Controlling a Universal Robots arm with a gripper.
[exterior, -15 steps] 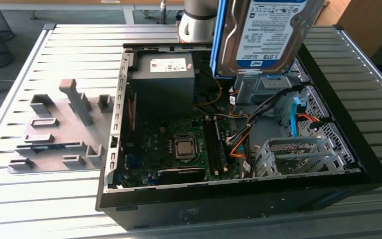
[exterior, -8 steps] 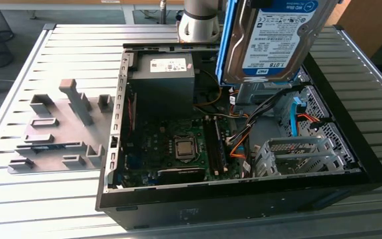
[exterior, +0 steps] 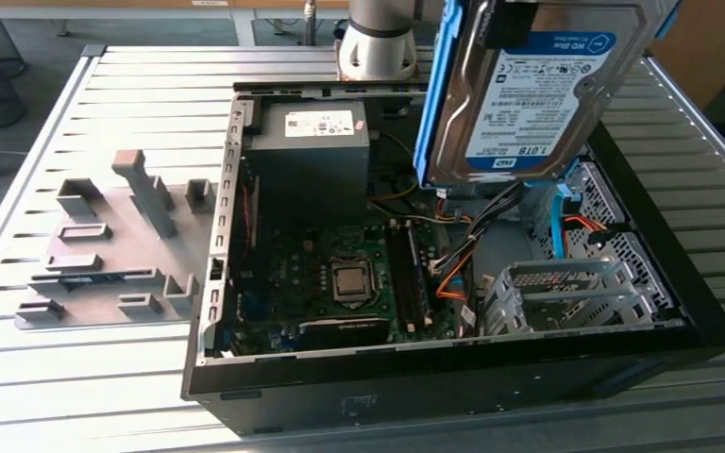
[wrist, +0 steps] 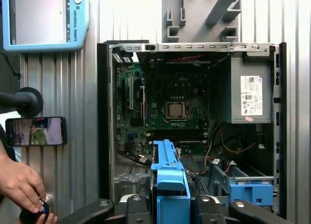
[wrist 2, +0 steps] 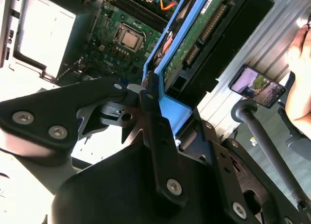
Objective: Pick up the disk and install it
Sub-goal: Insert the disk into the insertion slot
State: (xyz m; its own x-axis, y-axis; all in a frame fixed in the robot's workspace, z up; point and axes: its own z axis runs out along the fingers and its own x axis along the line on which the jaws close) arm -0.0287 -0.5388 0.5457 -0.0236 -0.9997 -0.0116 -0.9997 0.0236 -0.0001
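Blue plastic frames the disk [exterior: 532, 90], a flat silver hard drive with a white-and-blue label, clipped in a bright blue carrier. The tool [wrist: 170, 202] is clenched on that carrier. In the first wrist view the blue frame sits squeezed between the black fingers [wrist: 201, 204], and in the second wrist view one finger presses against the frame's edge.

The disk hangs straight out from the tool. Its long axis runs away from the wrist, steep and slightly tilted in the exterior view, with the label facing the camera. The green circuit-board underside [wrist 2: 194, 44] shows in the second wrist view.

The disk is in the air, touching nothing else, above the far part of the open black computer case [exterior: 463, 396] on the exterior view's right. The perforated grey metal drive bay [exterior: 564, 293] lies below it and nearer the camera, so the disk is well apart from the bay and above it. A blue plastic bracket [wrist: 248, 192] sits farther back in the case. The big grey power-supply box [exterior: 312, 142] occupies the far corner towards the exterior view's left.

The case rests on a ribbed metal worktop [exterior: 86, 377], and a person's hand [wrist: 19, 185] is beside it.
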